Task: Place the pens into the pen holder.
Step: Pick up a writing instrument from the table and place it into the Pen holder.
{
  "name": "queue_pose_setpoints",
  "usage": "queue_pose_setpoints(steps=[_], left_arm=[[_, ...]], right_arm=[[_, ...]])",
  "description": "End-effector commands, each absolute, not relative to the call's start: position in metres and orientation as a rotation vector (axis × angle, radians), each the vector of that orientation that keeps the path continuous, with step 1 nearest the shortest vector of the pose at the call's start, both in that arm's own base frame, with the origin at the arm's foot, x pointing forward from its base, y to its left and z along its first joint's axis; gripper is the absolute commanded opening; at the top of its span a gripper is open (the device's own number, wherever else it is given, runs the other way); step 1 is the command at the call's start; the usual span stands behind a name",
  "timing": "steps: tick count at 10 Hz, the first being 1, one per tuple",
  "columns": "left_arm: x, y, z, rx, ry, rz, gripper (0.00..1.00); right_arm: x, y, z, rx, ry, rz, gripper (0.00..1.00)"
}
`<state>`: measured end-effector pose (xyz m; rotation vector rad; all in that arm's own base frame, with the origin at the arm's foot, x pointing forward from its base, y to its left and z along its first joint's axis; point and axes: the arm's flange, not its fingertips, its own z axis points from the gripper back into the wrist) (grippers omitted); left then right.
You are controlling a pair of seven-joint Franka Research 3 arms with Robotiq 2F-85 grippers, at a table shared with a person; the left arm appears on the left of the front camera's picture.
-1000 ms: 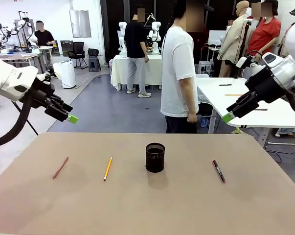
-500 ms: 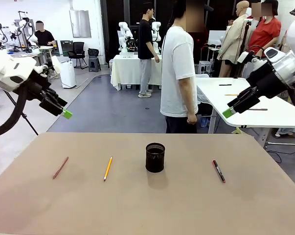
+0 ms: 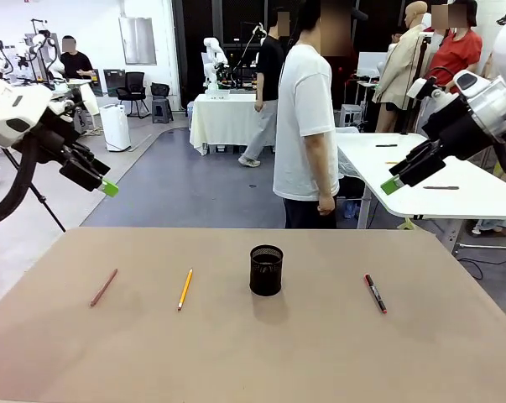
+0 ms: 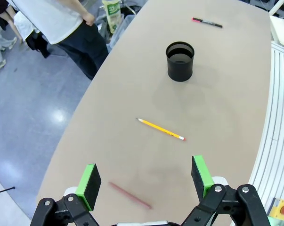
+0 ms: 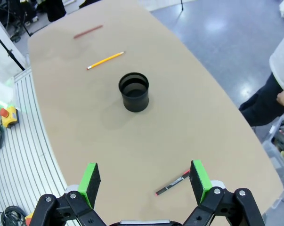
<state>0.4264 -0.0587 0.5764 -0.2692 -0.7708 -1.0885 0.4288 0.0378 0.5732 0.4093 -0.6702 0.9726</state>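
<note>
The black mesh pen holder (image 3: 266, 269) stands upright at the table's middle, also in the wrist views (image 4: 180, 60) (image 5: 134, 91). Three pens lie flat on the table: a dark red pen (image 3: 103, 287) (image 4: 130, 195) at the left, a yellow pencil (image 3: 185, 289) (image 4: 160, 129) (image 5: 106, 60) left of the holder, and a black marker with red ends (image 3: 375, 293) (image 4: 206, 22) (image 5: 173, 182) at the right. My left gripper (image 3: 108, 187) (image 4: 146, 180) hangs open high above the table's left edge. My right gripper (image 3: 392, 185) (image 5: 145, 179) hangs open high at the right. Both hold nothing.
A person in a white shirt (image 3: 307, 126) stands at the table's far edge behind the holder, side-on. The tan table (image 3: 253, 353) is bare around the pens. A white table (image 3: 437, 180) stands behind at the right.
Both arms have risen, the left gripper up and to the left, the right one slightly up. The pens and the holder have not moved.
</note>
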Motion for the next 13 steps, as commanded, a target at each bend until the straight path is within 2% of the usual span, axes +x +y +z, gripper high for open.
queue_pose_setpoints(steps=[1, 13], left_arm=[[0.4244, -0.0563, 0.5799, -0.286, -0.793, -1.090, 1.00], [0.4256, -0.0585, 0.5780, -0.269, -0.775, -1.086, 1.00]], right_arm=[[0.4304, 0.0358, 0.5771, 0.420, -0.681, 0.993, 1.00], [0.4288, 0.0371, 0.5734, 0.409, -0.670, 0.971, 1.00]])
